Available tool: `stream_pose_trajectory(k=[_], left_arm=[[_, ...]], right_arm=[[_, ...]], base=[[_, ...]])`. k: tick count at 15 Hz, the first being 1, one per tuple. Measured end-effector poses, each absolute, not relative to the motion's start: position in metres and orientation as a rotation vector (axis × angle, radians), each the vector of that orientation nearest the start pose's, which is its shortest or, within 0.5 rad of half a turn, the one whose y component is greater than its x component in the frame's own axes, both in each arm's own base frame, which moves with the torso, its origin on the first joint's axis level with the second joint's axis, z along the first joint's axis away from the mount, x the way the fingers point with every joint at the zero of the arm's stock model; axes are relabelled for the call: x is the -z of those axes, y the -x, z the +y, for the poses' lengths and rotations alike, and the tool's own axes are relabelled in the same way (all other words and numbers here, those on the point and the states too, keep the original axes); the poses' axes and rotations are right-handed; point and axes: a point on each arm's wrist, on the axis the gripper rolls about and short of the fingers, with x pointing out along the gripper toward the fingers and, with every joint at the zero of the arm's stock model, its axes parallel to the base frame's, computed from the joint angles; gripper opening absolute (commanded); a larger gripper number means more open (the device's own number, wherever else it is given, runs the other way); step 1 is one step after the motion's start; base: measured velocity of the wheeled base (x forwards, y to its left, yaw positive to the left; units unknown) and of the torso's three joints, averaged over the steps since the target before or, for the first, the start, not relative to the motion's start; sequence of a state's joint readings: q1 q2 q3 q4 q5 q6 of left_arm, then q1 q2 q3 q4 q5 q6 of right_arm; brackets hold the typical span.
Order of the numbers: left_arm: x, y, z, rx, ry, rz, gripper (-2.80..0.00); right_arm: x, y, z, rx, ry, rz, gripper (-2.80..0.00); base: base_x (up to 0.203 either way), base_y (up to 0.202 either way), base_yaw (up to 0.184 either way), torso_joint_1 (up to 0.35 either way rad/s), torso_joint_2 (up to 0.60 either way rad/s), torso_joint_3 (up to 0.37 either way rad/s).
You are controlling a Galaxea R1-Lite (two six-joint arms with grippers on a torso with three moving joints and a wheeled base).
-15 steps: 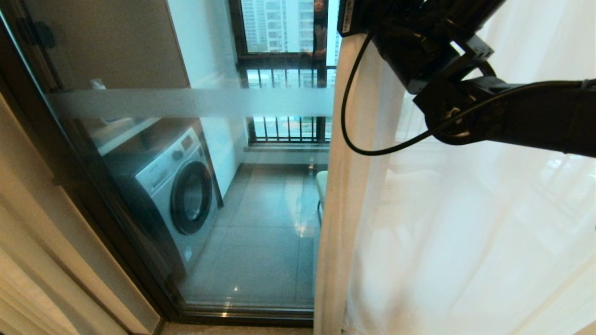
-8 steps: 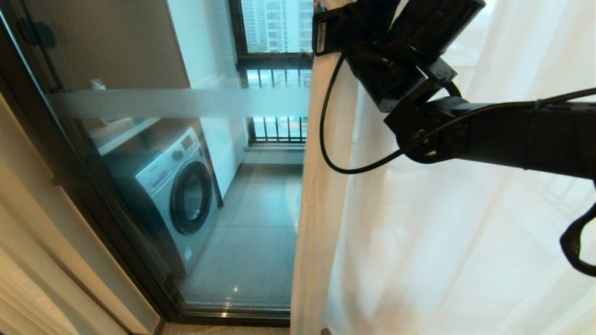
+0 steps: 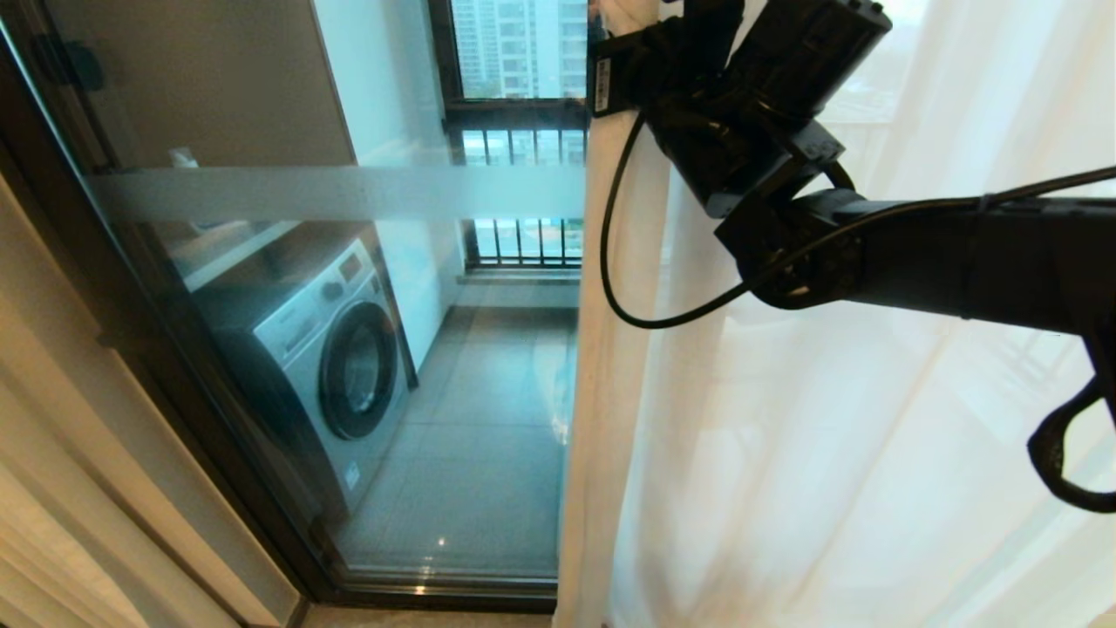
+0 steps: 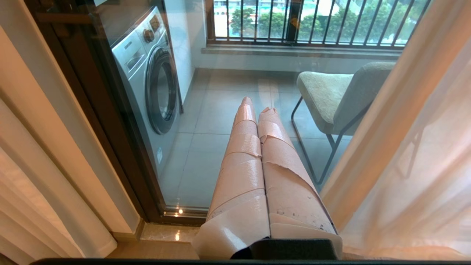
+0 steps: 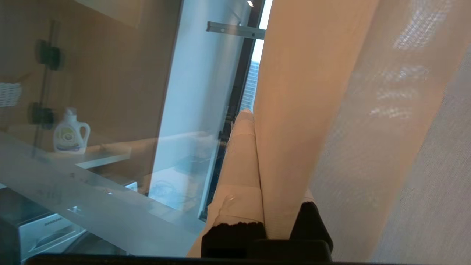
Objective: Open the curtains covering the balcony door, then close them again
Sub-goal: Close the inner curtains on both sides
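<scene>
Since a second ago the right arm has been dragging the sheer curtain (image 3: pixel 785 453) leftward across the balcony door (image 3: pixel 288 262) — its folded leading edge now is hanging further over the glass, hiding the chair seat that showed behind it before, though it is sitting a touch back to the right of where it was half a second ago. The right gripper (image 5: pixel 254 154) is reaching high at that edge, its tape-wrapped fingers (image 5: pixel 239 165) clamped shut on the thick cream hem, one finger showing and the other buried behind the cloth. The sheer is glowing white and gauzy, falling in soft vertical pleats to the floor, while a heavier beige drape (image 3: pixel 52 488) is hanging bunched at the far left of the dark frame. Through the glass, with its frosted horizontal band, a silver front-loading washing machine (image 3: pixel 336 358) is standing on glossy grey tiles, a padded chair (image 4: pixel 331 95) on thin metal legs beside it. The left gripper (image 4: pixel 257 121) is idling low, its wrapped fingers pressed together on nothing.
</scene>
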State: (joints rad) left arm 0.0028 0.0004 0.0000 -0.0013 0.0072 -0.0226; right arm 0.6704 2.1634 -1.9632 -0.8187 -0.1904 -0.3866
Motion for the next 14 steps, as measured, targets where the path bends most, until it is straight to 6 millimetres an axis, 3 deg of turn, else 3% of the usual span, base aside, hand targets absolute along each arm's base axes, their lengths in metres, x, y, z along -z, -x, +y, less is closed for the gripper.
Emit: stream_pose_trajectory(k=[8,12,13,14], left_arm=[[-0.076,0.023,0.0,-0.01,0.023,-0.001,-2.8],[-0.076,0.023,0.0,-0.01,0.022,-0.001,-2.8],[-0.076,0.023,0.0,-0.01,0.023,-0.001,-2.8],[-0.076,0.023,0.0,-0.01,0.022,-0.001,-2.8]], right_arm=[[-0.359,-0.363,0.227,-0.23,0.104,-0.717,-2.8],[-0.359,-0.368,0.219,-0.208,0.112,-0.714,-2.8],[-0.359,-0.369,0.218,-0.205,0.113,-0.713,0.0],[-0.358,-0.37,0.217,-0.202,0.116,-0.71,0.0]], base=[[0.0,0.0,0.0,0.0,0.0,0.0],[0.0,0.0,0.0,0.0,0.0,0.0],[0.0,0.0,0.0,0.0,0.0,0.0],[0.0,0.0,0.0,0.0,0.0,0.0]])
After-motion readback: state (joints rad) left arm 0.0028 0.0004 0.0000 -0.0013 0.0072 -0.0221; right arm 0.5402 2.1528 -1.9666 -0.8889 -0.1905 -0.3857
